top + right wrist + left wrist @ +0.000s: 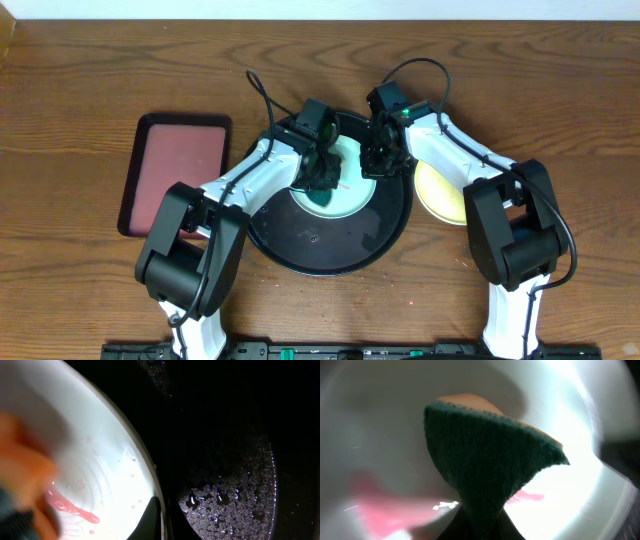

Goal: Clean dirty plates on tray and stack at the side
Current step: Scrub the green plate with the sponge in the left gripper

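A pale mint-green plate (350, 200) lies on the large round black tray (330, 250). My left gripper (322, 178) is shut on a green sponge with an orange back (490, 455) and presses it onto the plate, which has red smears (395, 512). My right gripper (378, 158) is shut on the plate's right rim; in the right wrist view one finger (152, 517) lies inside the plate (100, 460) next to a red smear (75, 510). A pale yellow plate (440, 190) lies on the tabletop right of the tray. I cannot make out a second green plate.
A rectangular reddish-brown tray (175, 170) lies on the wood table (80, 90) at the left. The black tray's wet floor (230, 495) shows beside the plate. Both arms cross over the tray's back half.
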